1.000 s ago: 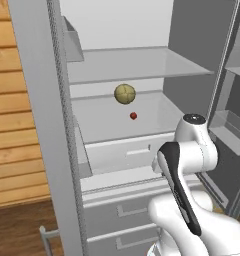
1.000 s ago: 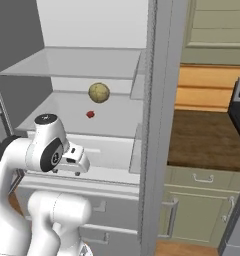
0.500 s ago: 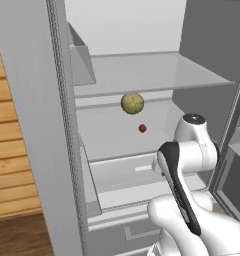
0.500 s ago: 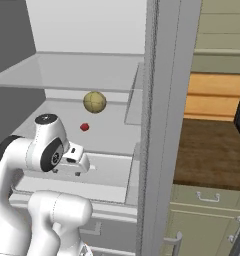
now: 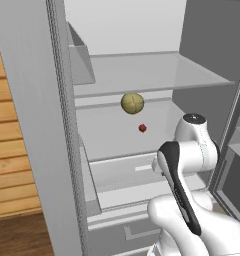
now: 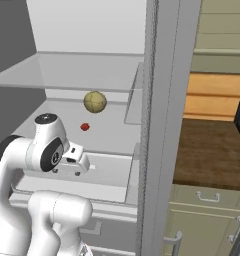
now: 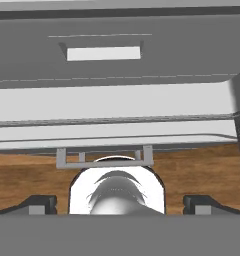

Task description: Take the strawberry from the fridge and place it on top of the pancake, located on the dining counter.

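An open fridge (image 5: 52,150) is seen from close in front, its white shelves exposed. The strawberry (image 5: 142,128), a tiny dark-red fruit, rests on the middle shelf, just in front of and below a larger yellow-green round fruit (image 5: 132,103). The white arm is folded low before the shelf, well short of the strawberry, so the reaching step is judged to be only starting. Next, the gripper (image 7: 120,202) would have to be raised and carried forward over the shelf to the strawberry. In the hand view the dark fingertips (image 7: 39,202) sit far apart, with nothing held between them.
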You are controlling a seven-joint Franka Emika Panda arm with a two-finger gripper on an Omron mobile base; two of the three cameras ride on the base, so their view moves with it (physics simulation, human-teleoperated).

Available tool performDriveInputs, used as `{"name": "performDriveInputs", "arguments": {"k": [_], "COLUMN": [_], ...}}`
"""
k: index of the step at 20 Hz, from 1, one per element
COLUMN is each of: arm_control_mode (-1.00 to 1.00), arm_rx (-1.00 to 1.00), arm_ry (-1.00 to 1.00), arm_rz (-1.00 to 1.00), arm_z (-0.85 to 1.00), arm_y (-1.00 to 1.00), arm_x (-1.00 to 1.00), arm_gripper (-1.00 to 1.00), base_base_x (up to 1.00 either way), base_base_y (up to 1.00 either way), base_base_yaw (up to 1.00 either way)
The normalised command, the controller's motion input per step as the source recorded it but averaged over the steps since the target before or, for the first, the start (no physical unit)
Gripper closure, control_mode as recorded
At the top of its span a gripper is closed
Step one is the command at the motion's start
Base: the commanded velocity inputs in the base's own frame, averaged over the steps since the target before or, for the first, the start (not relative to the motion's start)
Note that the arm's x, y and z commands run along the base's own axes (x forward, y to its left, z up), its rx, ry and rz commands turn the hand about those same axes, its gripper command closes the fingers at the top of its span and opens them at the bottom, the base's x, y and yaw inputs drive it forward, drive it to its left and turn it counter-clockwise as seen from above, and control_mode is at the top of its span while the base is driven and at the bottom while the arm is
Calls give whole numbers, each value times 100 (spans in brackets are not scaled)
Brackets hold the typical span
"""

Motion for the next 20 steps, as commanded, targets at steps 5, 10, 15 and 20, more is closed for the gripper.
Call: {"name": "performDriveInputs", "arguments": {"k": [5,10,15,20], "arm_control_mode": [100,-100,-100,-100], "arm_rx": [0,0,-5,0], "arm_ry": [0,-1,-38,-39], "arm_rz": [0,0,1,2], "arm_z": [0,0,4,21], "arm_y": [0,0,14,43], "arm_x": [0,0,21,68], "arm_gripper": [-100,-100,-100,-100], "base_base_x": [28,4,0,0], "base_base_y": [43,9,0,0], "base_base_yaw": [0,0,0,0]}}
